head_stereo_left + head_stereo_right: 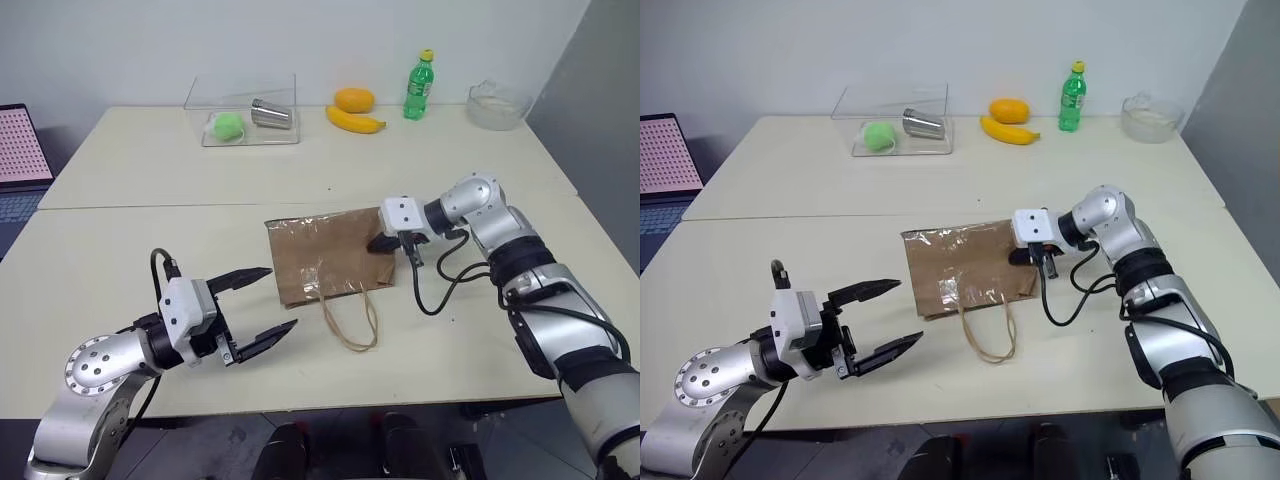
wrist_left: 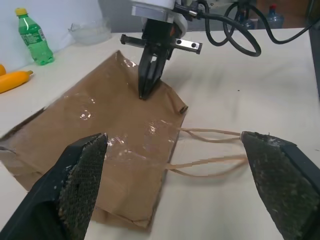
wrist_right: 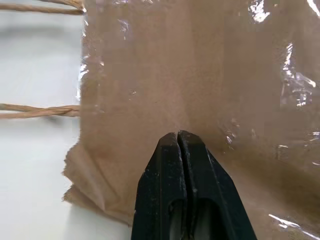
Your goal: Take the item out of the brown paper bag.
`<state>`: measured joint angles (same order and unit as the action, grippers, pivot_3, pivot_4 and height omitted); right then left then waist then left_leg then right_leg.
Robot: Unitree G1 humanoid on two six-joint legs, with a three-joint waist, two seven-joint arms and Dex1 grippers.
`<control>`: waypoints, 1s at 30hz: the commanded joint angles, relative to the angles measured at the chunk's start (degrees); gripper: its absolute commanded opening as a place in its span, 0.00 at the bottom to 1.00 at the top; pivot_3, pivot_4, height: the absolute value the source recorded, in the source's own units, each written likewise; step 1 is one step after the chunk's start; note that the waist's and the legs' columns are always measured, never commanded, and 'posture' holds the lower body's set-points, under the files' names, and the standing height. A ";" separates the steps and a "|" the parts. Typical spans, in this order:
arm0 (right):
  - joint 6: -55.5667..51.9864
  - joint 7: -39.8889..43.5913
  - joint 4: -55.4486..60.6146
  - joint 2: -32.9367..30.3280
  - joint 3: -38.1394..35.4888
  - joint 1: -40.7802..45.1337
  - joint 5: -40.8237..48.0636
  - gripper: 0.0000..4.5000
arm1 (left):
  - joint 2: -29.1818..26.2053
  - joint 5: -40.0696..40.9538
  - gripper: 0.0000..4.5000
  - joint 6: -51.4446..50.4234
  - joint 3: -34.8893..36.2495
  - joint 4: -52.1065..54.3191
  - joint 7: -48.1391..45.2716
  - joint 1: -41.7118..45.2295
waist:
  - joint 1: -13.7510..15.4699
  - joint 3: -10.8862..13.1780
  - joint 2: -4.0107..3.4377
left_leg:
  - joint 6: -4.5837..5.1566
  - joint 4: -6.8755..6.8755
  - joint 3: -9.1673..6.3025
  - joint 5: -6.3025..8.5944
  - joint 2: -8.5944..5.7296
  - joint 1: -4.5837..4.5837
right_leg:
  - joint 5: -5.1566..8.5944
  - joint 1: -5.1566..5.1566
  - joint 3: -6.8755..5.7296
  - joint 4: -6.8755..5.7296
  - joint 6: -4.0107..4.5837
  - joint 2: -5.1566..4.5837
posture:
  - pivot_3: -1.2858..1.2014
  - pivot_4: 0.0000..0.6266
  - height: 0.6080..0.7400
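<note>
The brown paper bag lies flat near the middle of the table, its shiny clear patch facing up. Its two tan loop handles trail toward the table's front edge. My right gripper is shut and angled down, with its tips above the paper at the bag's right edge, near a corner. In the right wrist view the closed fingers hover over the brown paper. My left gripper stands wide open just left of the bag, higher than it and pointing at it. The item is hidden.
At the back of the table stand a clear box holding a green ball and a metal cup, an orange mango, a banana, a green bottle and a glass bowl. A laptop sits far left.
</note>
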<state>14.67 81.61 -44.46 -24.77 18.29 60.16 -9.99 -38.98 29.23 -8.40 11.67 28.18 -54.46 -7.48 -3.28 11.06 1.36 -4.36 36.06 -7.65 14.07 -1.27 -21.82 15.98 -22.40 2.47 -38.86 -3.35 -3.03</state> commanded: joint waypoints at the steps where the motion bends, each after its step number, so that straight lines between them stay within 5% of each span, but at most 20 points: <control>1: -5.61 1.20 12.29 -0.78 -1.17 -4.47 4.14 0.02 | -0.73 1.24 1.00 0.46 0.60 1.01 -0.83 1.14 | 0.03 0.00 0.00 | 0.00 0.00 -0.02 0.00 0.00 0.00 | 0.00 0.01 -0.02 0.01 0.00 0.00 | 0.52 0.24 1.00; 6: -23.11 -3.68 36.83 -1.76 -7.42 -12.18 13.53 0.02 | -1.84 -3.09 1.00 2.81 -2.41 -2.05 -3.15 3.66 | 0.18 0.04 -0.07 | 0.00 0.00 -0.08 0.00 0.00 -0.05 | 0.00 -0.02 -0.05 0.01 0.00 0.00 | 0.52 0.24 1.00; 9: -34.65 -7.70 52.59 -3.40 -10.51 -19.83 18.63 0.14 | -1.97 -7.62 1.00 8.86 -5.22 -6.26 -5.17 7.05 | 0.56 0.04 -0.07 | 0.00 -0.02 -0.11 0.00 0.00 -0.05 | 0.01 0.00 -0.09 0.04 -0.01 0.00 | 0.52 0.24 1.00; 18: -56.34 -27.37 81.08 -3.84 -17.93 -43.37 26.70 0.85 | -0.28 -16.18 1.00 26.11 -14.00 -21.00 -10.84 18.39 | 1.57 -0.02 -0.01 | 0.00 0.01 -0.06 0.01 -0.03 -0.10 | 0.00 0.07 -0.10 0.24 -0.04 -0.03 | 0.52 0.24 1.00; 30: -64.02 -38.62 95.76 -4.88 -21.09 -58.61 35.81 0.85 | 2.60 -21.49 1.00 40.69 -21.27 -37.71 -13.20 27.69 | 1.46 -0.04 0.00 | 0.01 0.02 -0.06 0.01 -0.03 -0.07 | 0.02 0.11 -0.10 0.24 -0.07 -0.01 | 0.52 0.24 1.00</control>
<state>-49.48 43.86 48.54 -29.12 -1.35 1.67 24.22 -36.86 7.86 30.76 -8.90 -9.67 -68.14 19.10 -1.82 11.02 1.36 -4.35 36.08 -7.71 14.08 -1.29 -21.89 16.00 -22.28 2.37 -38.61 -3.42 -3.03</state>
